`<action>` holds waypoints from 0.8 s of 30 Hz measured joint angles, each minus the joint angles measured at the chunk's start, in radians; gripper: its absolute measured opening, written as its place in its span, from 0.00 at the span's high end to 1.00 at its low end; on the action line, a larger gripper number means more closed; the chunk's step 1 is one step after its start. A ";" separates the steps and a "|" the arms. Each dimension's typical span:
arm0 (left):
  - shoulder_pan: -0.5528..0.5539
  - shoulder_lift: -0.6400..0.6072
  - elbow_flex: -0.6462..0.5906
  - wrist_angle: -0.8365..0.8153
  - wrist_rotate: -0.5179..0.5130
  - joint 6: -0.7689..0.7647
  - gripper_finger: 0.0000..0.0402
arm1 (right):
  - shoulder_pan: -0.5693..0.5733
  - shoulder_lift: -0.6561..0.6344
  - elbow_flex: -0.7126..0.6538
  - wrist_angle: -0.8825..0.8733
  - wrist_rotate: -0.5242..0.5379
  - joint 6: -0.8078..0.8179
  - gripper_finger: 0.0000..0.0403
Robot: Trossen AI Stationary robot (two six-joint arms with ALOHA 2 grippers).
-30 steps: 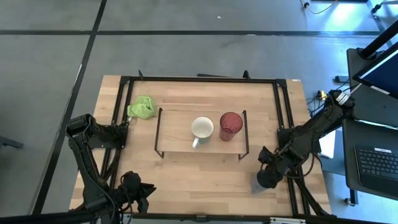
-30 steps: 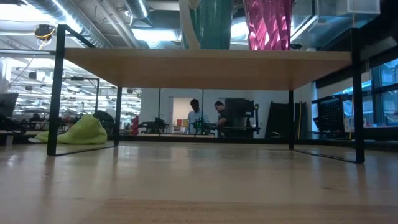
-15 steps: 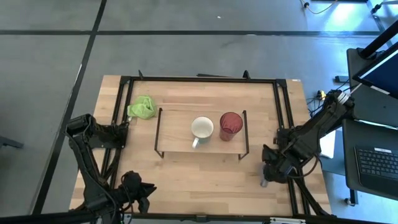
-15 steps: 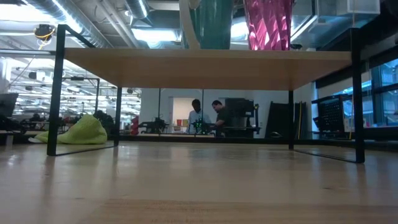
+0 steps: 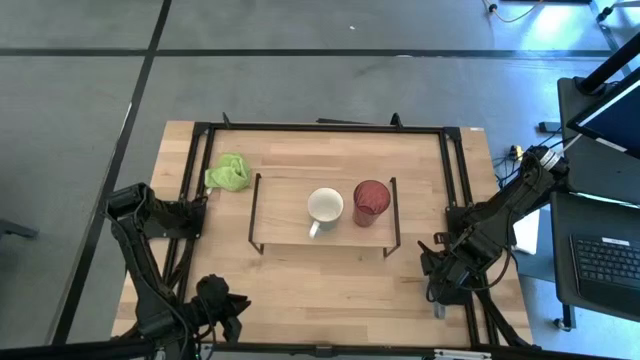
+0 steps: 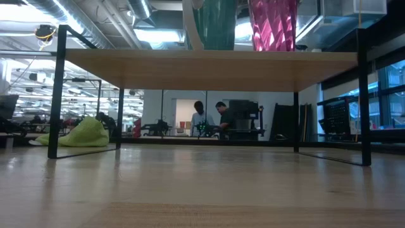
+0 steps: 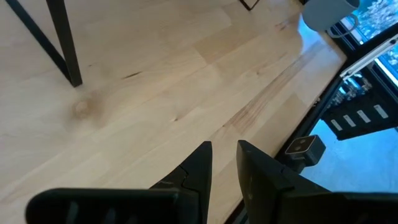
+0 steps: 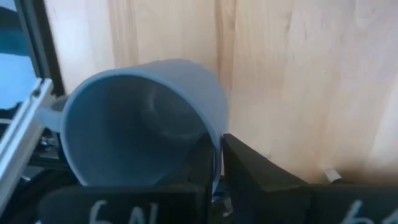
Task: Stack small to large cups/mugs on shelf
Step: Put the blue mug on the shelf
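Observation:
The small grey-blue mug (image 8: 143,124) is at the table's near right corner, mostly hidden in the high view under my right gripper (image 5: 440,295), which is shut on it (image 8: 214,165). Its handle (image 8: 46,115) sticks out sideways. The light-wood shelf (image 5: 285,215) stands mid-table on black wire legs. On it stand the white mug (image 5: 325,205) and, to its right, the red tumbler (image 5: 371,203). The low view shows both from below, the white mug (image 6: 215,25) and the tumbler (image 6: 272,25). My left gripper (image 5: 222,305) waits part open at the near left corner (image 7: 224,149). My right gripper holds the grey-blue mug by its rim (image 8: 214,134), on the side away from the handle. The wall is pinched with one finger inside the mug and one finger (image 8: 255,171) outside. The fingers come from above, and the mug's mouth faces up toward the wrist.
A green cloth-like lump (image 5: 228,172) lies left of the shelf near the far left corner. A black frame (image 5: 455,180) runs round the tabletop, close to my right gripper. Bare wood lies between the shelf and the near edge. People stand in the room beyond the table.
My right gripper has moved up a little, over the grey-blue mug, and now covers more of it in the high view. The shelf, the white mug and the red tumbler have stayed put.

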 joint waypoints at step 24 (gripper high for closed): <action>0.025 0.000 0.000 -0.026 0.004 0.019 0.83 | 0.000 0.000 0.000 0.013 0.033 0.075 0.70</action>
